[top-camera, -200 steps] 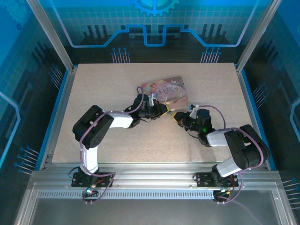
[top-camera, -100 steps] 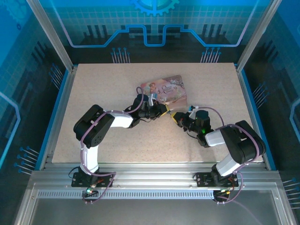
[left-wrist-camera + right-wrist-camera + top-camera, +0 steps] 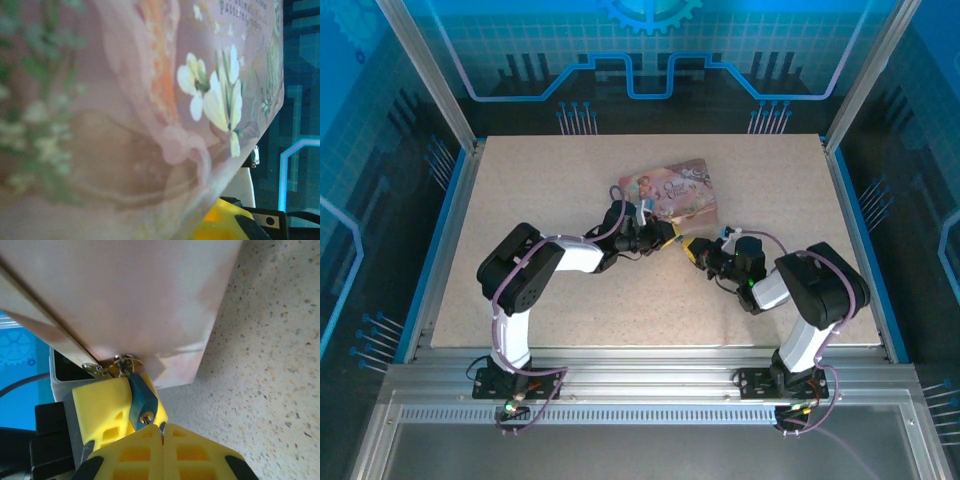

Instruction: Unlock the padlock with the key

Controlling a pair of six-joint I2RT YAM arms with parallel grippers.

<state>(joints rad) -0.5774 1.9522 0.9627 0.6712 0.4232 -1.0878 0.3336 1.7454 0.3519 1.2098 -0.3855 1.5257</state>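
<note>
The teal padlock hangs by its silvery shackle from the hasp of the pink tin box. It lies against a yellow finger of my left gripper, which looks shut on it. My right gripper is shut just below the lock, pinching the thin dark key. The key's tip sits at the brass keyhole. From above, the right gripper meets the left one at the box's near edge.
The pink tin box lies mid-table on the speckled tabletop, and its illustrated lid is pressed close to the left wrist camera. Blue walls and metal posts ring the table. Bare tabletop lies right of the lock.
The right arm's elbow has swung left, toward the box, while its gripper stays at the padlock. The left arm and the box have not moved.
</note>
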